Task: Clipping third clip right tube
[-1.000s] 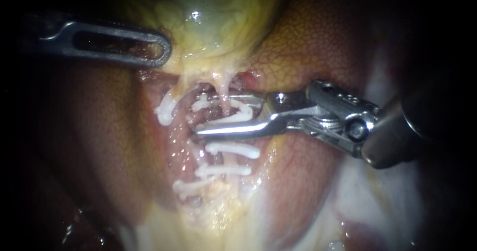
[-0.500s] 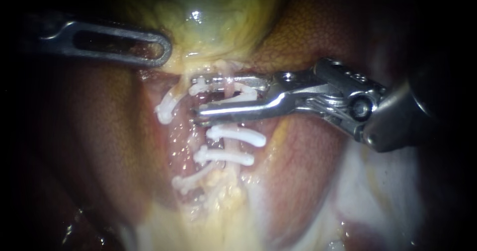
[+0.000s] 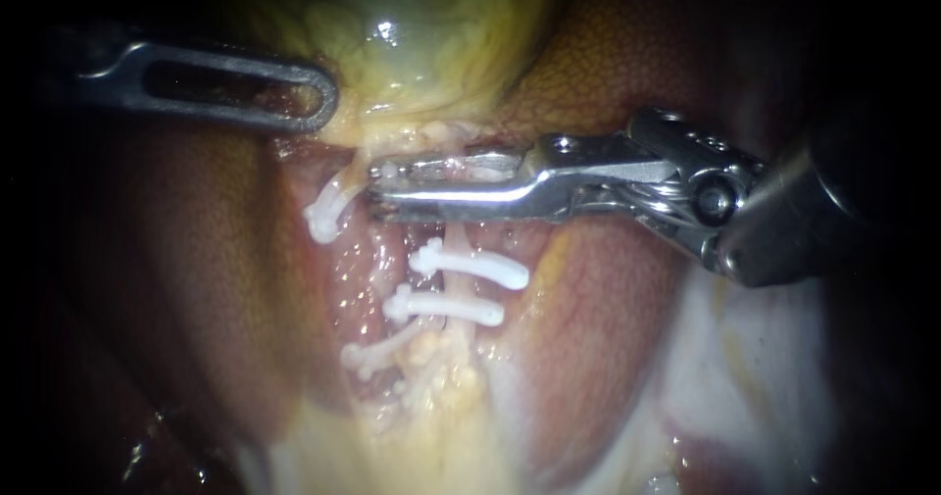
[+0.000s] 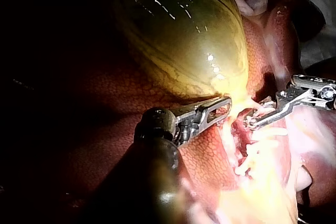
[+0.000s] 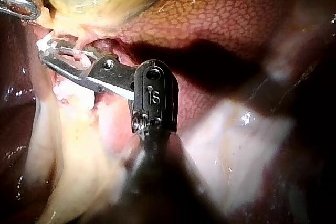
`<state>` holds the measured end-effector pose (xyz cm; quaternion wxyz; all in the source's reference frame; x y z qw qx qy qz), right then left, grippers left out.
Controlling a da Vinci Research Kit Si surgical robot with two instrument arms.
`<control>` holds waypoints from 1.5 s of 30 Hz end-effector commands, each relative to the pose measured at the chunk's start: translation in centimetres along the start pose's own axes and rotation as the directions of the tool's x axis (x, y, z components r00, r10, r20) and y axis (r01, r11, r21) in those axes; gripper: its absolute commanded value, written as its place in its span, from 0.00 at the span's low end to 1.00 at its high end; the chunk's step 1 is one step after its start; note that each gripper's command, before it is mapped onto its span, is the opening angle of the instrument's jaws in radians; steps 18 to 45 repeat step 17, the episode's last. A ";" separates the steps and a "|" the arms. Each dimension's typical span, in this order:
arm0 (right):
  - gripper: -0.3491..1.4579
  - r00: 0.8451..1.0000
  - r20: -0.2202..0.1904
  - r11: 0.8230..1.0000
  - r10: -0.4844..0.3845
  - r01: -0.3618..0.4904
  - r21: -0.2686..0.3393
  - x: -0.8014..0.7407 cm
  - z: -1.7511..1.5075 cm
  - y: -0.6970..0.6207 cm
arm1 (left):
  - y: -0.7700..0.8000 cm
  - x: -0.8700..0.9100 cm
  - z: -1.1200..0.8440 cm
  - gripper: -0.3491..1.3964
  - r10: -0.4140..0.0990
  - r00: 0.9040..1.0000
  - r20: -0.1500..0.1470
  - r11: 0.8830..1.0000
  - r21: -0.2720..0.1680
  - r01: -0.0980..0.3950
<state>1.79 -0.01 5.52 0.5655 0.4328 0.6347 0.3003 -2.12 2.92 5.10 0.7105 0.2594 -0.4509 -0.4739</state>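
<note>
Clip (image 3: 390, 173) (white) sits between right instrument's (image 3: 375, 186) jaws, clamped on it, around right tube (image 3: 457, 250).

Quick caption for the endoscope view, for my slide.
Right instrument's jaws shut on a clip across the right tube, above two seated clips, below the gallbladder.

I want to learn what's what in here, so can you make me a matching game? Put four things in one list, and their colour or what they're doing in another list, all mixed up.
Things:
1. gallbladder
2. liver
3. right instrument
4. left instrument

Descriptions:
A. reddish brown, finely speckled
B. jaws shut on a white clip
C. yellow-green and shiny
D. dark metal, lying by the gallbladder's lower edge

Pairs: 1-C, 2-A, 3-B, 4-D.
</note>
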 end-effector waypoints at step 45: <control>0.00 1.000 0.018 1.000 0.019 -0.019 -0.007 -0.09 0.01 0.04 | 0.00 0.00 0.00 0.00 0.000 1.000 0.000 1.000 0.000 0.000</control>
